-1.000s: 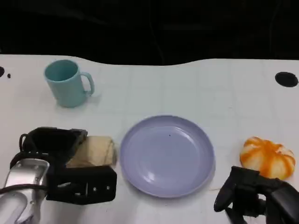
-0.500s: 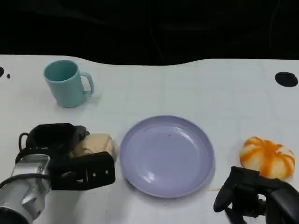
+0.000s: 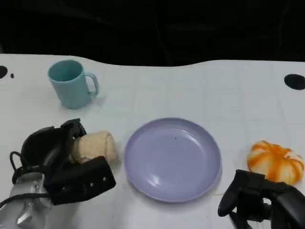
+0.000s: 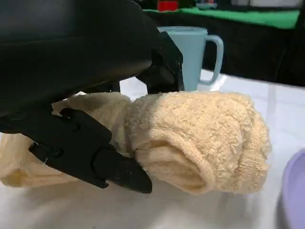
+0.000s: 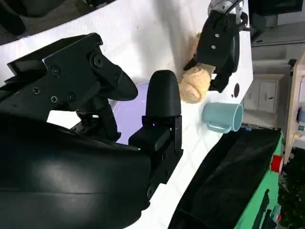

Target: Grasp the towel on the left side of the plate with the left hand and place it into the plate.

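Towel (image 3: 95, 145) still on table in left hand (image 3: 62, 164), plate (image 3: 172, 159) bare.

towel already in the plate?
No, the rolled towel lies on the table left of the empty purple plate, with the left hand around it.

The white table (image 3: 190, 90) bore a teal mug (image 3: 71, 84), a rolled towel (image 3: 95, 146), a lavender plate (image 3: 172, 159) and an orange pumpkin (image 3: 275, 161).

On the table: 1 towel (image 3: 95, 145), 1 plate (image 3: 172, 160), 1 mug (image 3: 71, 84), 1 pumpkin (image 3: 275, 161).
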